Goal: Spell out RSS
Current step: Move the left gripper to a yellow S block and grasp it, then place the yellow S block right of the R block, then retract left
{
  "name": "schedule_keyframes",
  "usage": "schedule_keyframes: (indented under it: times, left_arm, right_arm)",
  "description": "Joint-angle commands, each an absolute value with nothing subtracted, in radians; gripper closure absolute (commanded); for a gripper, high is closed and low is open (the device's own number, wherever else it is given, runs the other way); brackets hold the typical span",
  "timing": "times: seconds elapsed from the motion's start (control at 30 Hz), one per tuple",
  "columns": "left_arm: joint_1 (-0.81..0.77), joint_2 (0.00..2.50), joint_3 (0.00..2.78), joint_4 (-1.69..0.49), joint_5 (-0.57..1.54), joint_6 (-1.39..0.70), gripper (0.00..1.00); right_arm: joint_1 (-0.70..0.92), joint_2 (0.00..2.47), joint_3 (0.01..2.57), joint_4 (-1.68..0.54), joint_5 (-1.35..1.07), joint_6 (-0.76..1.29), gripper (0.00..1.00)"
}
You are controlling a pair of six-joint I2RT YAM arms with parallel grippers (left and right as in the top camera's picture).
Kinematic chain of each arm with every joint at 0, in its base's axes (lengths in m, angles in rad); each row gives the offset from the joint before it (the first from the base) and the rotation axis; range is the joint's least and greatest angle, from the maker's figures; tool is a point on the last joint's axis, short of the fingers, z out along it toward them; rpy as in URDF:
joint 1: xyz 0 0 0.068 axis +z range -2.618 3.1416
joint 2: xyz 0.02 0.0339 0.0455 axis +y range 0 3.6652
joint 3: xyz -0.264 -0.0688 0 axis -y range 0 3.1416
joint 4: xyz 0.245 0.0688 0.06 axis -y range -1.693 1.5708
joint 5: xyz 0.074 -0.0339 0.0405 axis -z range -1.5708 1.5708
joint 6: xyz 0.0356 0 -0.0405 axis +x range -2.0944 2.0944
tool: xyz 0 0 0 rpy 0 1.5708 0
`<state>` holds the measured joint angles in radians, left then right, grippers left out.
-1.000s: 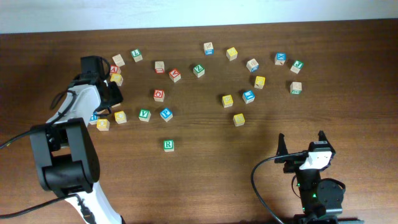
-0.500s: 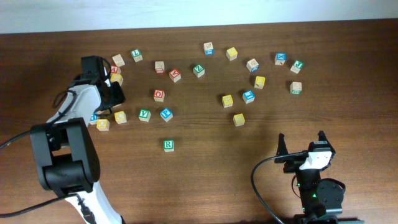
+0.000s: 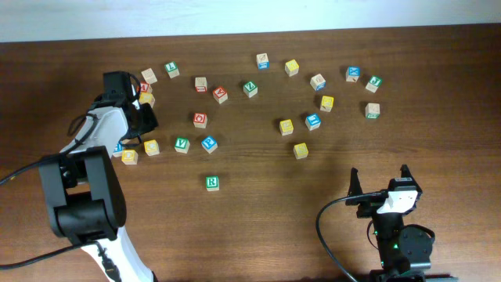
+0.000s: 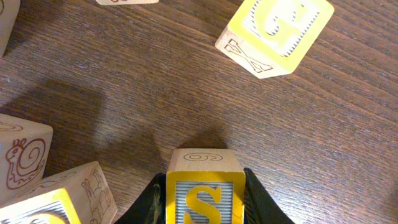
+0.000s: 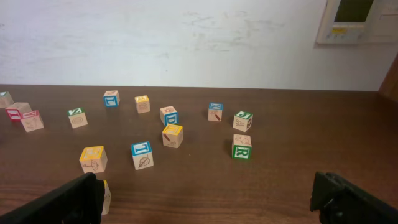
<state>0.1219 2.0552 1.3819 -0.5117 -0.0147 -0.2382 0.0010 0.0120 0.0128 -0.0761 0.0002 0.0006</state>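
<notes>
Left tool [image 4: 203, 204] clamps S block [image 4: 204, 186], both cropped below.

A green block [image 5: 242, 149] sits on the brown table [image 5: 280, 180]. Just behind it is a second green block [image 5: 243, 119], with a blue block [image 5: 216, 112] beside that one. Left of the green block are a yellow-topped block [image 5: 173, 135] and a blue-topped block [image 5: 141, 154]. In front of it, the right gripper [image 5: 204, 186] has its black fingers [image 5: 71, 199] spread far apart. Far behind it is a white wall [image 5: 186, 43].

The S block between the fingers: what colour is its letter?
Yellow, on the S block; left wrist view shows it best.
</notes>
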Motion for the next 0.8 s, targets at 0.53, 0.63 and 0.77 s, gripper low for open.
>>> schedule_keyframes:
  times: [0.53, 0.63, 0.77]
  left_arm:
    - [-0.301, 1.617, 1.388, -1.106, 0.364, -0.302, 0.88]
    - [-0.467, 1.617, 1.353, -1.119, 0.129, -0.495, 0.87]
    - [-0.604, 1.617, 1.212, -0.986, -0.015, -0.667, 0.87]
  right_arm:
    - [0.007, 0.006, 0.006, -0.08, 0.005, 0.004, 0.02]
    - [0.006, 0.006, 0.006, -0.08, 0.005, 0.004, 0.02]
    - [0.006, 0.006, 0.006, -0.08, 0.005, 0.004, 0.02]
